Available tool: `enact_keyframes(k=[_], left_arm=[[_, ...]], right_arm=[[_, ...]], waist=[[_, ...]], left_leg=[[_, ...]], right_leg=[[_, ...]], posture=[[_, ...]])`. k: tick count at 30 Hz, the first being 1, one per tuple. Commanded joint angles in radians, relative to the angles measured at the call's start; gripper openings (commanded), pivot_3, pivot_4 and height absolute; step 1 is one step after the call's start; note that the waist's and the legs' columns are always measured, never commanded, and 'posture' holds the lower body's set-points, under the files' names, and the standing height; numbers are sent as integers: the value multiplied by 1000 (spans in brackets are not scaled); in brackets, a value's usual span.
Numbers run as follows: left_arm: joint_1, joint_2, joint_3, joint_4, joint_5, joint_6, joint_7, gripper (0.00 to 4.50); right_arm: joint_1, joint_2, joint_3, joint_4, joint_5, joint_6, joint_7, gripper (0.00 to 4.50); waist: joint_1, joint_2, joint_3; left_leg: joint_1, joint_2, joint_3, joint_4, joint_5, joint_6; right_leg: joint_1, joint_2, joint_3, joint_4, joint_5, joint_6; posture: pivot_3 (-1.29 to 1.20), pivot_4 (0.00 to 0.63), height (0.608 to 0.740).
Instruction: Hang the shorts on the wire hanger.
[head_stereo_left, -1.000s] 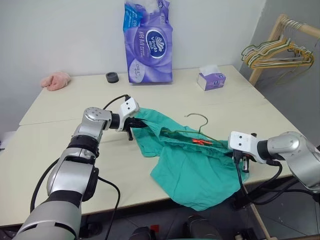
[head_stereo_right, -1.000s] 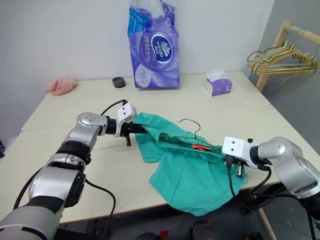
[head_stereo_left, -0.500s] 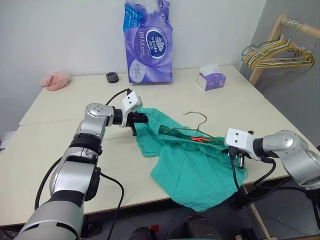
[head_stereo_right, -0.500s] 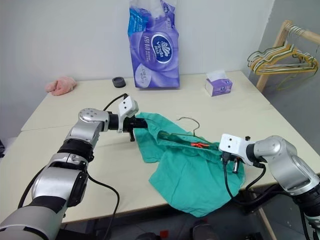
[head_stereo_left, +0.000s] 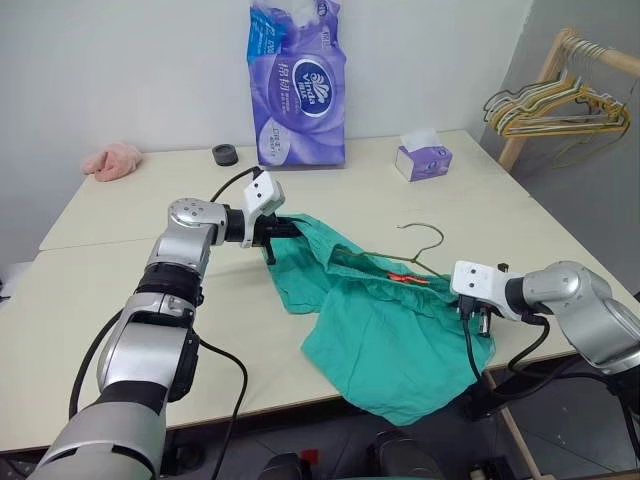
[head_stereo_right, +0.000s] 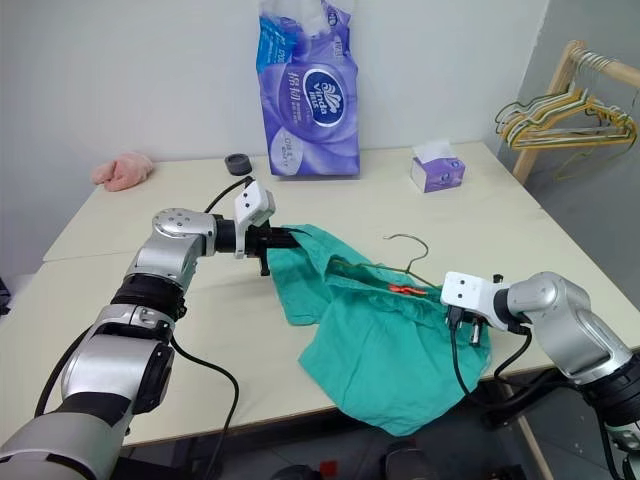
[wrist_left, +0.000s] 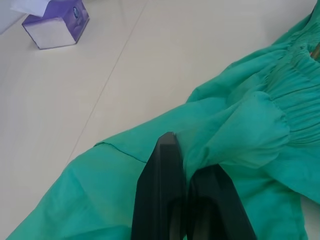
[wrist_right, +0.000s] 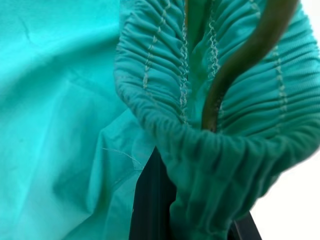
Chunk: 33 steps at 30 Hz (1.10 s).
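The teal shorts (head_stereo_left: 385, 330) lie spread on the table's front right, with one leg hanging over the front edge. My left gripper (head_stereo_left: 285, 232) is shut on the shorts' left edge and holds it slightly raised; the wrist view shows a cloth fold pinched between the black fingers (wrist_left: 165, 190). Over at the right end, my right gripper (head_stereo_left: 478, 322) is shut on the gathered waistband (wrist_right: 210, 150). The wire hanger (head_stereo_left: 425, 236) runs inside the waistband. Its hook sticks up, and a red-orange mark (head_stereo_left: 405, 277) shows on the waistband.
A small purple tissue box (head_stereo_left: 422, 158) and a tall purple tissue pack (head_stereo_left: 297, 85) stand at the back. A black ring (head_stereo_left: 224, 154) and a pink fluffy cloth (head_stereo_left: 111, 160) lie back left. A wooden rack with bunched hangers (head_stereo_left: 555, 100) stands beyond the table's right edge.
My left gripper has lifted the shorts' edge a little. The hanger's hook has swung to the right. The right gripper has stayed where it was.
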Motion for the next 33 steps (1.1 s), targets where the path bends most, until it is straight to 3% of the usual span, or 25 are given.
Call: enact_keyframes(k=[1, 8, 15, 18, 23, 28, 33], left_arm=[[-2, 21, -6, -57, 13, -50, -8, 27], [15, -19, 6, -210, -52, 52, -36, 27], [103, -5, -29, -256, -15, 51, -20, 27], [143, -4, -33, -251, 5, 14, 21, 603], [135, 11, -16, -153, 59, -97, 162, 2022], [65, 53, 35, -13, 54, -139, 248, 2022], [-2, 61, 109, 32, -37, -48, 181, 2022]], right_arm=[[-20, -12, -5, 20, -28, -33, 7, 0], [-32, -15, -19, 23, -22, -39, 30, 0], [-31, 32, -58, -22, 36, 40, 29, 0], [-16, 39, -91, -67, 80, 98, 27, 0], [27, 29, -147, -141, 145, 183, 22, 0], [69, 10, -205, -188, 195, 241, 8, 0], [92, -16, -252, -212, 245, 290, 6, 0]], waist=[[0, 0, 0], [1, 0, 0], [-3, 1, -1], [-1, 1, -1], [10, 0, -1], [21, 0, -1], [23, 0, -1]], left_leg=[[0, 0, 0, 0, 0, 0], [0, -1, 0, 0, 0, 0], [1, -1, -1, 0, 0, 0], [0, -1, -1, 0, 0, 0], [0, -1, -1, 1, 0, 0], [0, -2, -1, 1, 0, 0], [0, -3, -1, 1, 0, 0]], right_leg=[[0, 0, 0, 0, 0, 0], [0, -1, 0, 0, 0, 0], [0, -1, 0, 2, 0, 0], [0, -1, 0, 2, 0, 0], [0, -1, 0, 2, 0, 0], [0, -2, 0, 2, 0, 0], [0, -2, -1, 2, 0, 0]], posture=[[-186, 7, 740], [-187, 6, 740], [-186, 5, 740], [-183, 5, 740], [-182, 5, 740], [-187, 3, 740], [-194, 1, 740]])
